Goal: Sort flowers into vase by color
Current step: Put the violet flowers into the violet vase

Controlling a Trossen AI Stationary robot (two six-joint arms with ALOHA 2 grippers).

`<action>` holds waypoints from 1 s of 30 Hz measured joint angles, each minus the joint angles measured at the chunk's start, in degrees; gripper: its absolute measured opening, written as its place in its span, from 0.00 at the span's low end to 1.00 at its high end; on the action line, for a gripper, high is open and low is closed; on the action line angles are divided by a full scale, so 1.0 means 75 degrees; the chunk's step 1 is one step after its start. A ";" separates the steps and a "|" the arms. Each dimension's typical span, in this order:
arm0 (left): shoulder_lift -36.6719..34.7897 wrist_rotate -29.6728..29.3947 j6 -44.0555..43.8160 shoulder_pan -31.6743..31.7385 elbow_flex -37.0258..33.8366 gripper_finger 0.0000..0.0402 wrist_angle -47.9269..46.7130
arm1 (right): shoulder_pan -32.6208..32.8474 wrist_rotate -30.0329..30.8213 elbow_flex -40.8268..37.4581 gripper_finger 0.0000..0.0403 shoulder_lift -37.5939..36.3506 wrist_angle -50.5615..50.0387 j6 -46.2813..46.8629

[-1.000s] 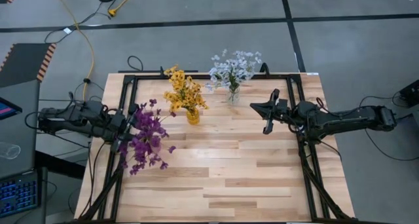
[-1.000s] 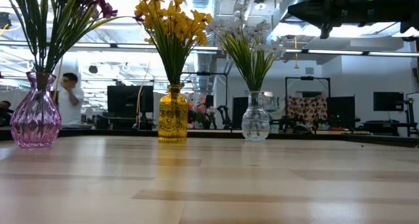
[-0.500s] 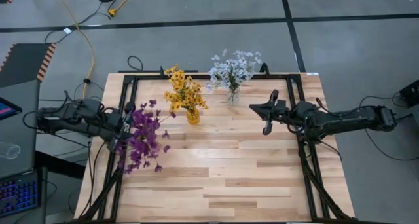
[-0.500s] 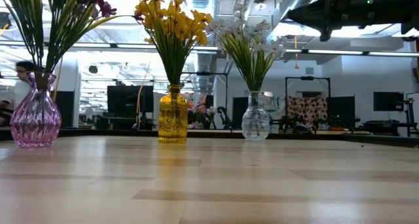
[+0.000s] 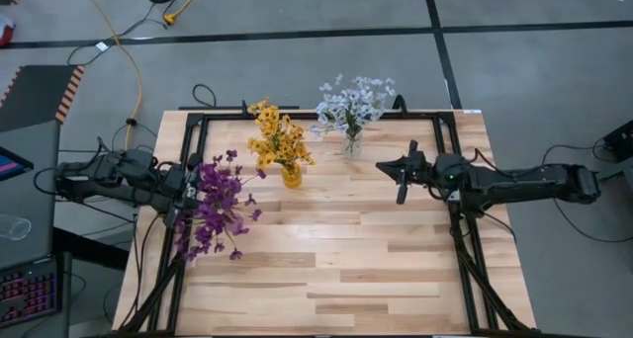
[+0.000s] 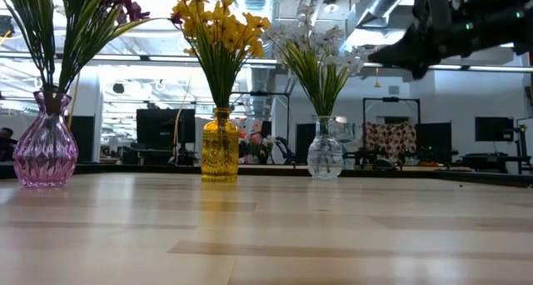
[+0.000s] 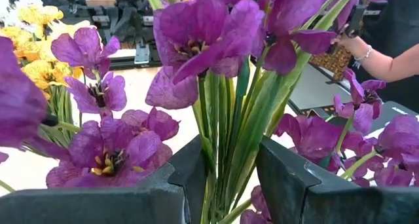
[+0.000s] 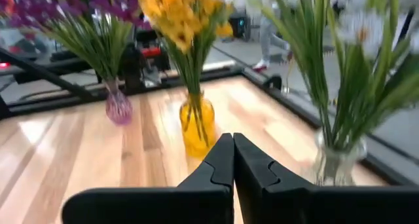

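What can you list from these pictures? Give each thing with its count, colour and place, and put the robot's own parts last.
Pale wooden plank table: one, light wood, inside a black frame.
Ribbed purple glass vase: one, at the table's left edge, holding the purple flowers.
Purple artificial flowers: one bunch, on green stems in the purple vase.
Amber glass vase: one, rear middle of the table.
Yellow artificial flowers: one bunch, in the amber vase.
Clear glass vase: one, rear, right of the amber vase.
White artificial flowers: one bunch, in the clear vase.
Person's arm: one, beyond the table.
Left tool: black, closed around the purple flowers' stems.
Right tool: black, shut, empty, above the table's right side.
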 joint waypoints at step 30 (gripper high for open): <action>0.0002 -0.0303 -0.0187 0.0000 -0.0003 0.28 0.0032 | -0.0449 -0.0087 -0.2238 0.08 -0.3710 -0.1137 0.0639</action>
